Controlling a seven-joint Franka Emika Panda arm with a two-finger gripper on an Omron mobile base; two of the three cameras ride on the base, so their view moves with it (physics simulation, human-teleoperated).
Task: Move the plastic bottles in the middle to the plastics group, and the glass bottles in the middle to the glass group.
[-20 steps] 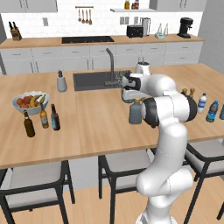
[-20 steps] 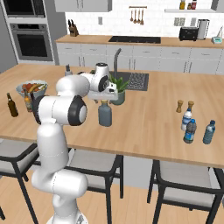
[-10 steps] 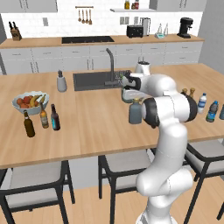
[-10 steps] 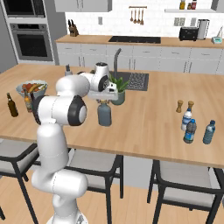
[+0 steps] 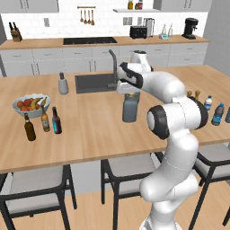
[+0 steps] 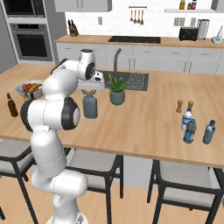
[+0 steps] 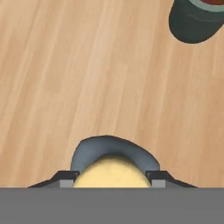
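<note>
White arm's tool (image 7: 112,181) clamped on flask (image 5: 130,108)

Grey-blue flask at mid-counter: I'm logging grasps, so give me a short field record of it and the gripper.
object: wide grey-blue flask with cork stopper
pose: upright, lifted just above the wooden counter
gripper: shut on the flask's corked neck, from above
nearby: potted plant beside it, apart
glass group: dark bottles by the fruit bowl
</note>
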